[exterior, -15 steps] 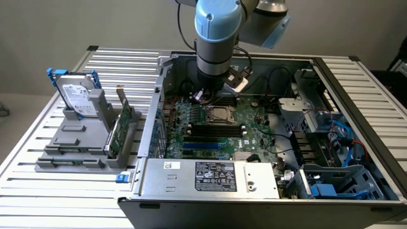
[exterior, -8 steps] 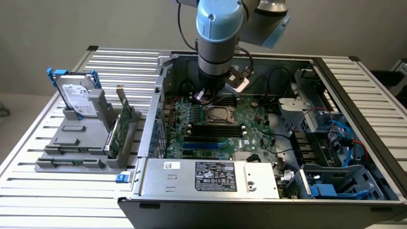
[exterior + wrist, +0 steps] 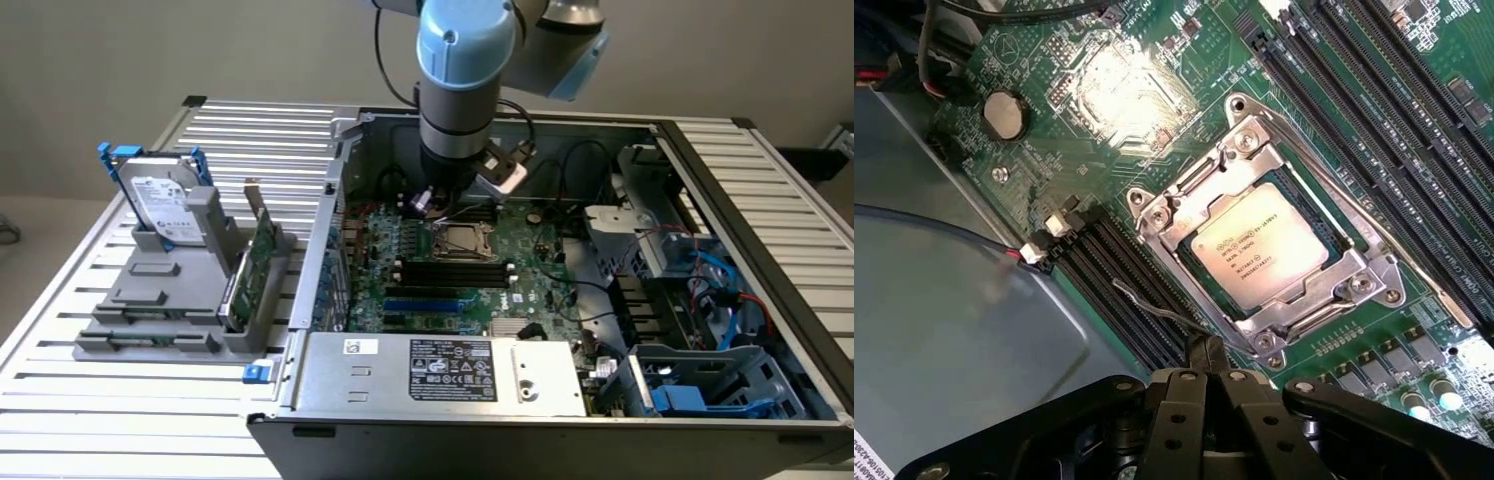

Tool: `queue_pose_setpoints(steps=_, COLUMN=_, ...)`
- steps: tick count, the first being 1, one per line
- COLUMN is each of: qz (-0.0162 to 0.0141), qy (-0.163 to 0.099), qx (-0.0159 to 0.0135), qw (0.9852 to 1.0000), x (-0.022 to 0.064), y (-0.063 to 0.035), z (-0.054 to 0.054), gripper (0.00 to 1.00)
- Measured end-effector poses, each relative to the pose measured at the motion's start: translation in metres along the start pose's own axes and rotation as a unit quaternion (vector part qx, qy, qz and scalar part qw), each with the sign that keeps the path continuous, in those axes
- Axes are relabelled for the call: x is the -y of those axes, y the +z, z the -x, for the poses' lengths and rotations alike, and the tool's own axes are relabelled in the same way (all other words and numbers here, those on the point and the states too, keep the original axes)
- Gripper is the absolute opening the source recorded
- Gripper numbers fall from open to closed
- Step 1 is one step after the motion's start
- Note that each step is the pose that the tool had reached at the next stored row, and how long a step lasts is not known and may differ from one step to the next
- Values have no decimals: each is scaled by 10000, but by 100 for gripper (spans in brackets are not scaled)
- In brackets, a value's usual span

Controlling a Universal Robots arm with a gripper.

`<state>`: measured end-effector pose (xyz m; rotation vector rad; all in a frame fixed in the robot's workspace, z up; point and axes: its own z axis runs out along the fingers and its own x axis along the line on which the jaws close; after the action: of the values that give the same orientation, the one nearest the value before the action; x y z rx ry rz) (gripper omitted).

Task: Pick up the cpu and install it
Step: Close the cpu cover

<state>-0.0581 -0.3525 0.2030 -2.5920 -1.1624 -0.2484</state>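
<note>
The cpu (image 3: 1258,258) is being found seated in the socket frame (image 3: 1184,215) on the motherboard (image 3: 1104,150). The claw (image 3: 1206,365) is being held together, empty, just beside the wire lever (image 3: 1154,305). Placement is being judged done; latching apparently not yet.

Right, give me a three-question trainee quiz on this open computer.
1. True or false: the chip lies inside the socket frame on the green board.
2. Where does the hard drive stand?
A) in the grey rack outside the case
B) inside the case
C) in the hand
3. Fill in the blank: the hand above the board has its fingers ____ (open or shut).

Key: 1 true; 2 A; 3 shut.
</note>
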Motion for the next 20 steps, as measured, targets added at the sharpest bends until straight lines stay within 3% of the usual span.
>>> queue_pose_setpoints(steps=12, qz=20, qy=-1, qx=22, qw=10000, x=-37, y=8, z=-30, gripper=11)
queue_pose_setpoints(steps=16, qz=46, qy=-2, qx=52, qw=10000, x=-56, y=12, z=-45, gripper=11)
queue_pose_setpoints(steps=20, qz=92, qy=-5, qx=104, qw=9999, x=-76, y=18, z=-61, gripper=11)
